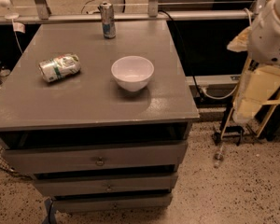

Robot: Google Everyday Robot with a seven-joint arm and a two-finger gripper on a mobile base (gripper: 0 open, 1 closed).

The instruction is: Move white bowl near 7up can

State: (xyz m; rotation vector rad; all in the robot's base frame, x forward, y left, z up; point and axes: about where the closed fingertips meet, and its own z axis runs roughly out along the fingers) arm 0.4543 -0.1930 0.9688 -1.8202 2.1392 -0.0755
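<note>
White bowl (132, 72) and 7up can (59, 67) on a grey table (84, 101), seen from above and in front. The table fills most of the view. Its front left corner reaches the frame edge, and three drawers (98, 158) are stacked under its top, with dark gaps between them whose contents cannot be made out. At the right edge, beyond the table's right side, the robot arm (270, 31) appears as a white housing cropped by the frame. Below it hangs the cream-coloured end effector (253, 96), off the table and well apart from everything on it; whether it is open or closed cannot be told. The white bowl stands upright, hollow facing up, a little right of the table's centre. The 7up can lies on its side near the left edge, dented, silver end toward the left, well apart from the bowl. A slim can (107, 20), blue and silver, stands upright at the far edge. A small object (218, 156) on the speckled floor (252, 190) is too dim to identify.
</note>
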